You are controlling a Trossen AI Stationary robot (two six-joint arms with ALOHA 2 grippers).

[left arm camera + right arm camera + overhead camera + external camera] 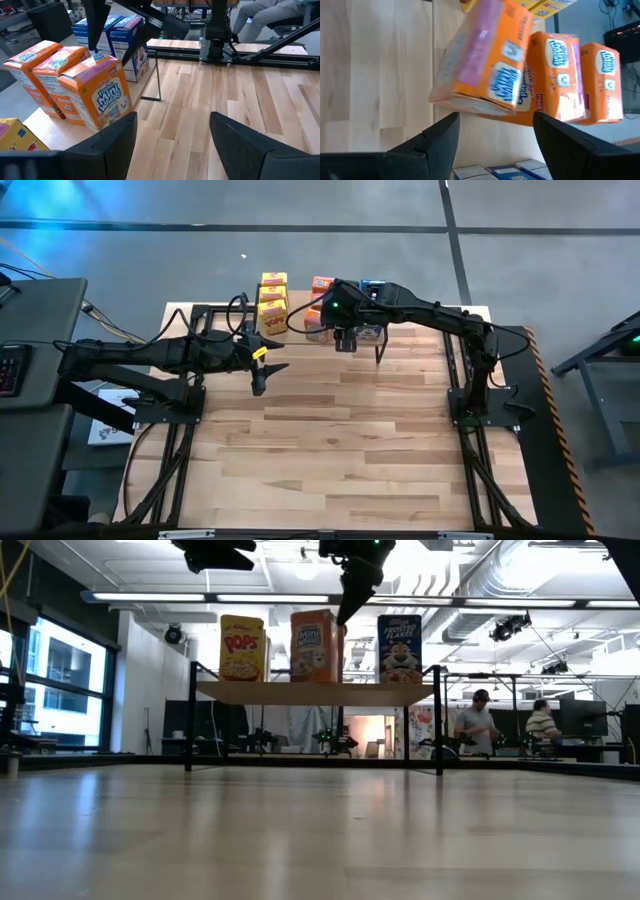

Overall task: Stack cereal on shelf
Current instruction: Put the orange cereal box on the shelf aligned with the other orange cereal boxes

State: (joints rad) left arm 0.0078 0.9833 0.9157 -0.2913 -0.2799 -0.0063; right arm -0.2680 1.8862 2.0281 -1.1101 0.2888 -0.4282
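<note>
Your right gripper (345,340) hangs over the shelf (315,692) at the table's 12 o'clock edge, fingers apart and holding nothing. Just ahead of it, in the right wrist view, stands the nearest orange cereal box (485,60), with two more orange boxes (555,75) lined up behind it. On the shelf you have yellow boxes (272,302) toward 11 o'clock, orange in the middle, and blue boxes (117,37) toward 1 o'clock. Your left gripper (262,370) waits over the tabletop (330,450) at about 10 o'clock, fingers apart and empty.
</note>
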